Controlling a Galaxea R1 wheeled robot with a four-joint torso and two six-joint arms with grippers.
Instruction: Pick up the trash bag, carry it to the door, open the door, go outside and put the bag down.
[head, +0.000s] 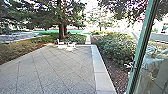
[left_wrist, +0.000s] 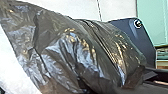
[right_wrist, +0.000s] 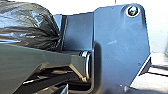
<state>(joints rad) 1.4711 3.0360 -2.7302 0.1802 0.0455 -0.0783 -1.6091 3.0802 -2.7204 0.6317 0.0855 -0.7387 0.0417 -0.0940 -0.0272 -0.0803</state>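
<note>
One shiny black plastic trash bag (left_wrist: 72, 52) bulges, creased; one green-framed glass door (head: 143, 45) stands to the right; either claw's grip I cannot tell.

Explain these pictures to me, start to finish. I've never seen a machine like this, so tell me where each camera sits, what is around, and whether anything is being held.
This is a wheeled robot with two arms. The head view looks forward and down from high up: paving runs out ahead, with small white furniture near its far end, a tree beyond and bushes to the right. The slanted upright nearer by, at the picture's right, is probably the edge of a glass door.

The other two pictures come from cameras on the wrists. Both show a shiny black trash bag close to the robot's own dark plate. It is probably being carried, but I cannot tell which arm's jaws have it.
</note>
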